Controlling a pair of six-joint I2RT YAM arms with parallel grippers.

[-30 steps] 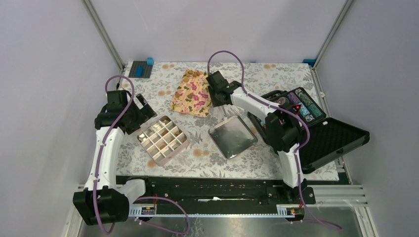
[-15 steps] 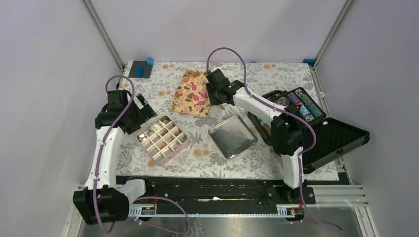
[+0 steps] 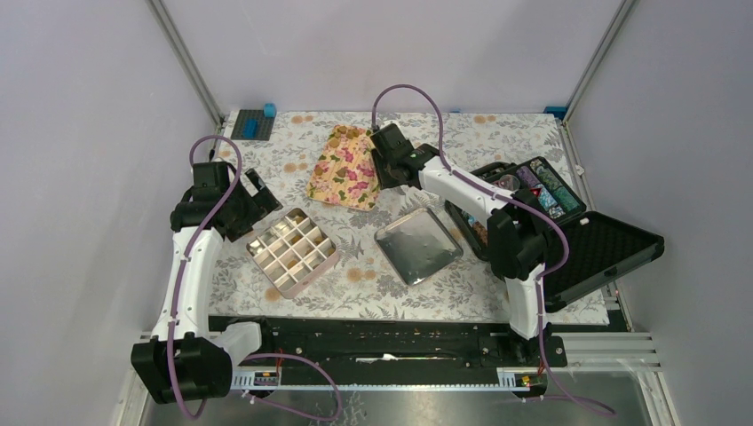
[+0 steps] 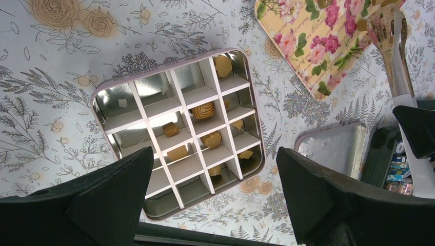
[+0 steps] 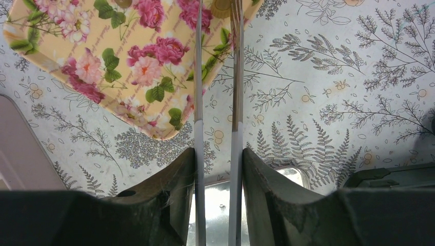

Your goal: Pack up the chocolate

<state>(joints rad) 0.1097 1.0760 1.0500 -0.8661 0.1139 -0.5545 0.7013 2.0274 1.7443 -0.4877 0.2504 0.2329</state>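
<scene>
Several golden-brown chocolate pieces (image 4: pixel 204 110) lie in cells of the white-divided tin (image 4: pixel 97 97), which sits at the left centre of the table (image 3: pixel 291 251). My left gripper (image 4: pixel 215 164) hangs open above the tin's back left edge, holding nothing. My right gripper (image 5: pixel 218 154) is shut on a pair of thin tongs (image 5: pixel 237 77). The tongs' tips reach the flowered yellow tray (image 5: pixel 102 66), where a chocolate (image 5: pixel 221 6) shows at the frame's top edge. In the top view the right gripper (image 3: pixel 387 167) stands at the tray's right edge (image 3: pixel 344 166).
The tin's silver lid (image 3: pixel 417 246) lies right of the tin, below the right wrist. An open black case (image 3: pixel 550 222) with small colourful packets fills the right side. A blue block (image 3: pixel 257 122) sits at the back left corner.
The right arm has shifted slightly toward the flowered tray with the tongs in its grip. The left arm has not moved.
</scene>
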